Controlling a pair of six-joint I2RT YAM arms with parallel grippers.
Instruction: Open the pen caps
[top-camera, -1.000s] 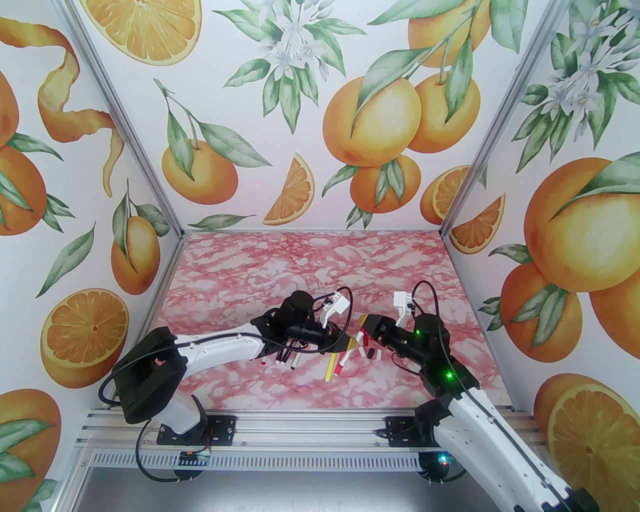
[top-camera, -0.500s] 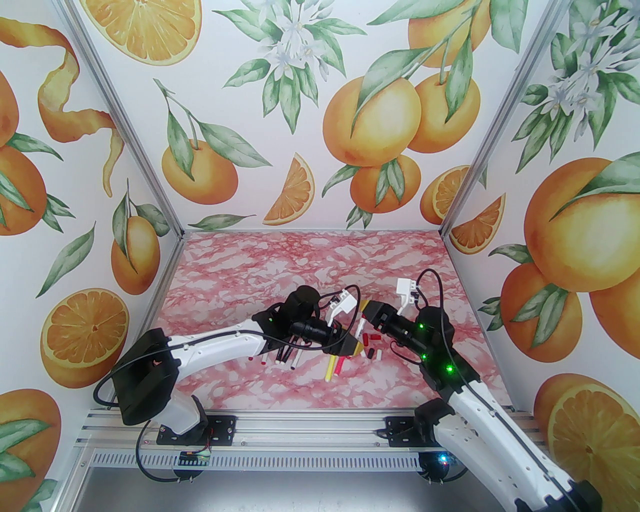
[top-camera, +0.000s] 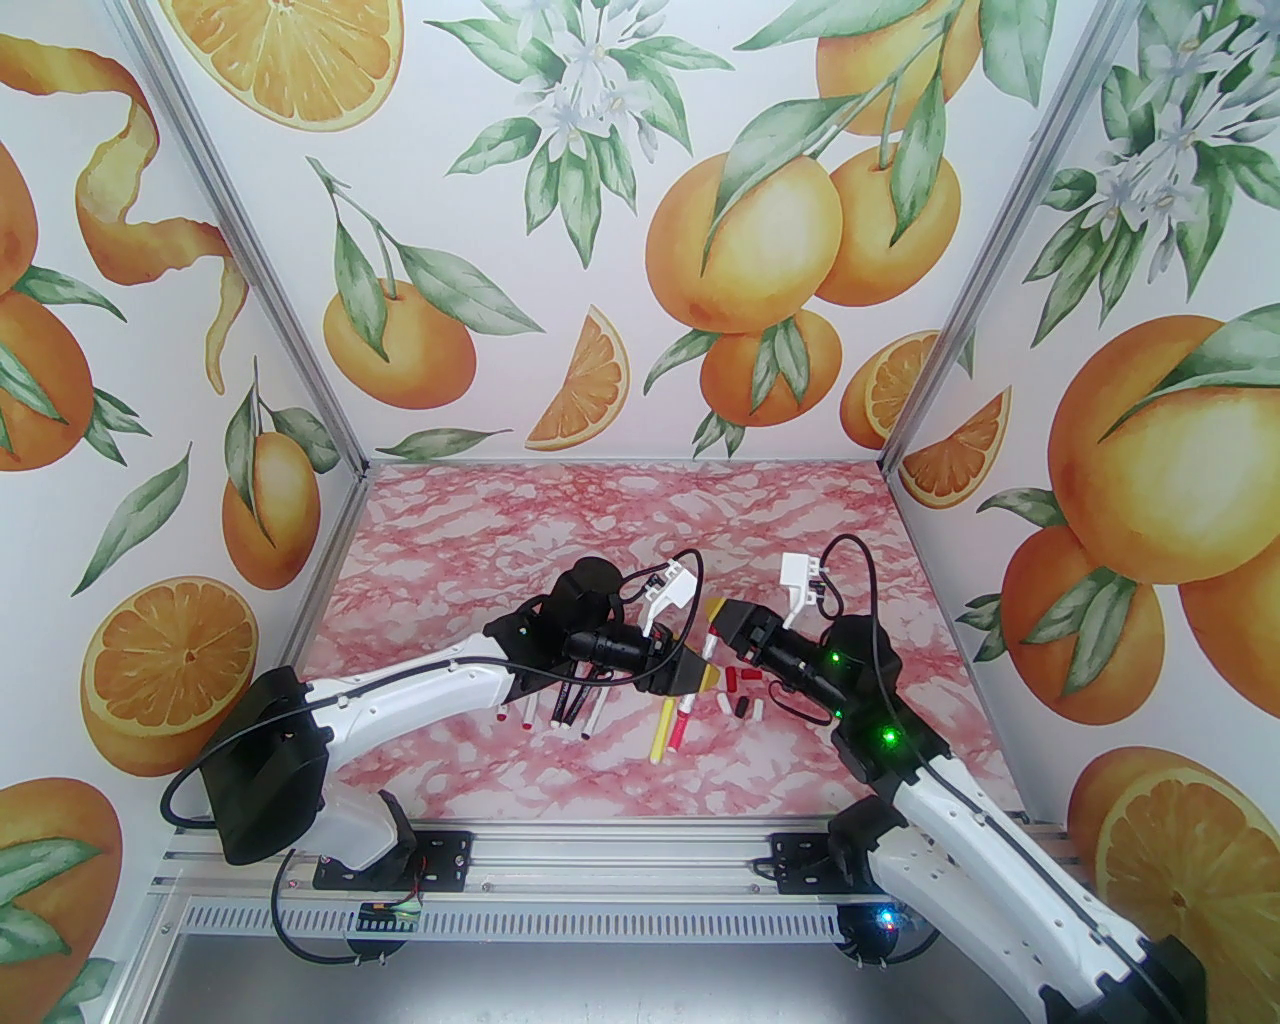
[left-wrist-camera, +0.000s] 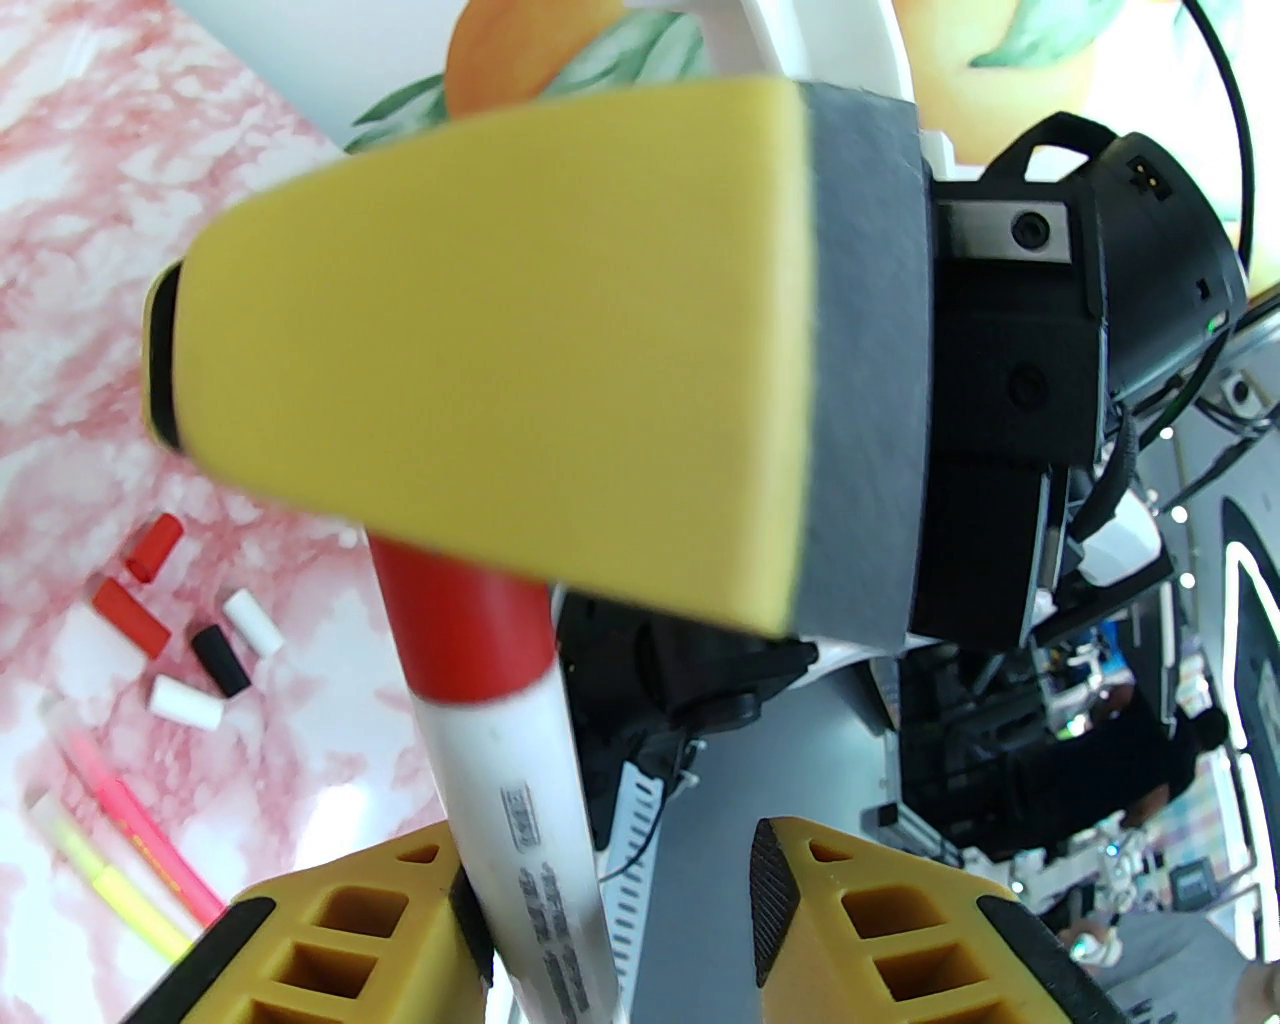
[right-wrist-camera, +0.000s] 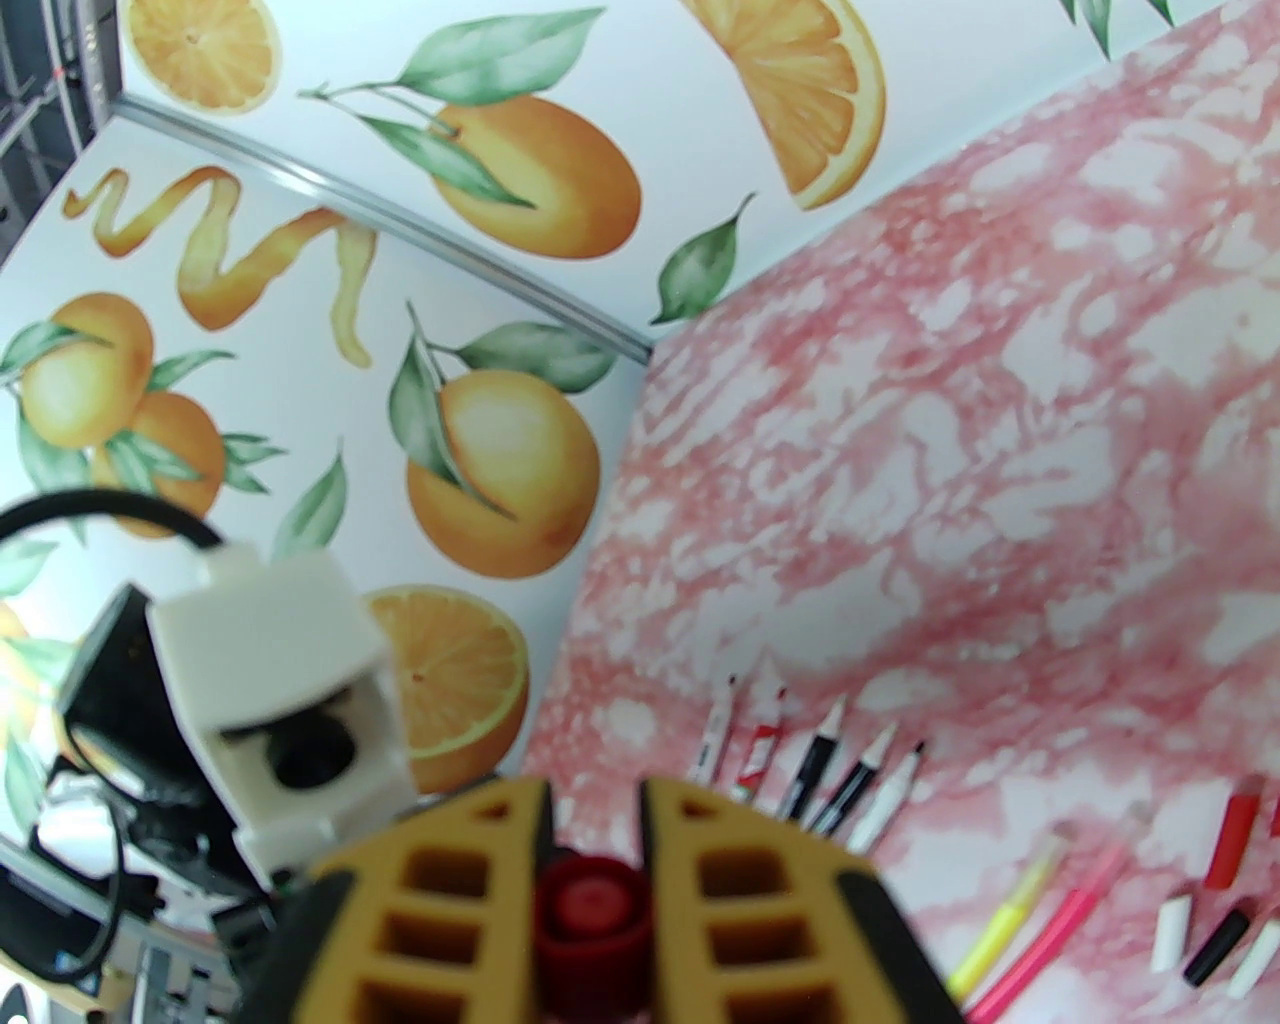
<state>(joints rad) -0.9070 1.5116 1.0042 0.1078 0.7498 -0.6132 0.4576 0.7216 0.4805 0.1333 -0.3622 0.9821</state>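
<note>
Right pincer (right-wrist-camera: 595, 800) clamped on red cap (right-wrist-camera: 588, 905) of white pen (left-wrist-camera: 525, 800), left pincer (left-wrist-camera: 600, 850) jaws apart, pen against one finger (left-wrist-camera: 340, 940), loose caps (left-wrist-camera: 130, 620) on bench (left-wrist-camera: 80, 300) toward near edge

Readable text: none.
White pen (left-wrist-camera: 520, 760): dark print runs along the barrel, too blurred to read.
Pink pen (left-wrist-camera: 130, 820): faint marking, too small to read.

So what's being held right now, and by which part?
The right gripper holds a white pen by its red cap, fingers closed on it. The left gripper sits open around the same pen, not gripping.
</note>
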